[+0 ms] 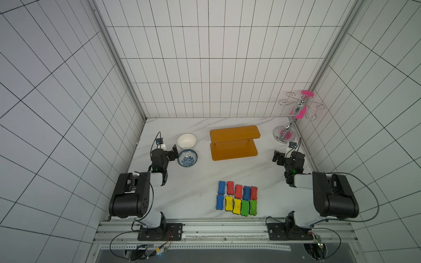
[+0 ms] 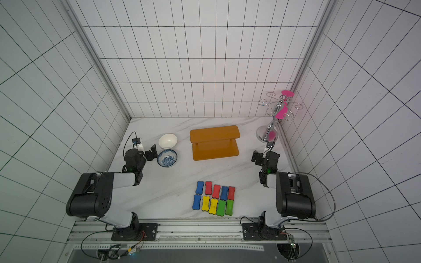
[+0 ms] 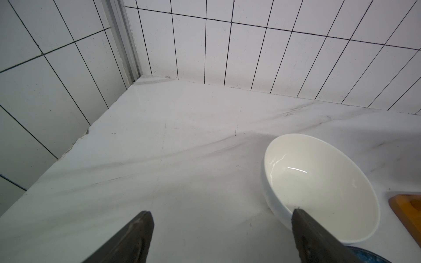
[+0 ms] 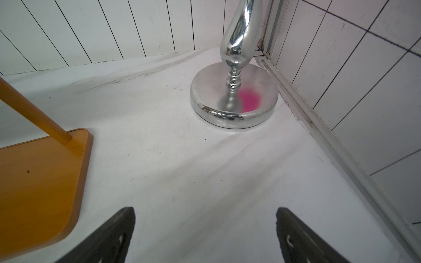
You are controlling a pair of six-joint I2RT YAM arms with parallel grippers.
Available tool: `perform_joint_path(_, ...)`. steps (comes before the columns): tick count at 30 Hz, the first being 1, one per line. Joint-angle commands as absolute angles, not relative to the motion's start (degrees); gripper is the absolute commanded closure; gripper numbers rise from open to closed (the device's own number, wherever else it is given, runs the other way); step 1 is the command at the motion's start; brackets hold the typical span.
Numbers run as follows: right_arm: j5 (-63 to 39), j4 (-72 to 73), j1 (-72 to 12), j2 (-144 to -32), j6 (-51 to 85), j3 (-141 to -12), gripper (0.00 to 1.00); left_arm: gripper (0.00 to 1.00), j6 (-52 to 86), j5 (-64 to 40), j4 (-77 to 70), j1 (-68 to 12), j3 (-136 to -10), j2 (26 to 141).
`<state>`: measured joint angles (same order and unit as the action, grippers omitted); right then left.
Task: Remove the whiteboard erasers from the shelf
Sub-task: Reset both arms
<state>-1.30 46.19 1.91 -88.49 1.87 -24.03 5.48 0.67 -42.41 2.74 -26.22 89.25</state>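
Well apart: shelf [image 1: 234,134] and whiteboard erasers [image 1: 238,191].

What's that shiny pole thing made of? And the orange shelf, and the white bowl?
The cup rack looks like polished chrome metal: it mirrors the room and a pink blur. The shelf looks like wood or wood-look board with a smooth matte orange-brown finish; which is unclear. The white bowl looks like glazed ceramic, with glossy highlights.
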Motion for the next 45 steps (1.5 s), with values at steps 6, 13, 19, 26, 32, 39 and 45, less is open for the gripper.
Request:
perform_joint_path(6, -2.6, 46.0, 2.3, -88.3, 1.3, -25.0, 0.01, 0.02, 4.8, 0.5, -43.9, 2.6, -25.6, 89.0)
perform_joint_path(13, -2.6, 46.1, 2.3, -88.3, 1.4, -25.0, 0.01, 0.02, 4.8, 0.5, -43.8, 2.6, -25.6, 89.1)
perform_joint_path(19, -2.5, 46.1, 2.3, -88.3, 1.4, -25.0, 0.01, 0.02, 4.8, 0.5, -43.9, 2.6, -25.6, 89.1)
perform_joint_path(26, -2.5, 46.1, 2.3, -88.3, 1.4, -25.0, 0.01, 0.02, 4.8, 0.5, -43.8, 2.6, -25.6, 89.1)
perform_joint_path(32, -2.5, 46.1, 2.3, -88.3, 1.3, -25.0, 0.01, 0.02, 4.8, 0.5, -43.8, 2.6, -25.6, 89.1)
perform_joint_path(39, -2.5, 46.0, 2.3, -88.3, 1.3, -25.0, 0.01, 0.02, 4.8, 0.5, -43.8, 2.5, -25.6, 89.1)
perform_joint_path(45, -2.5, 46.1, 2.3, -88.3, 1.3, -25.0, 0.01, 0.02, 4.8, 0.6, -43.4, 2.5, -25.9, 89.2)
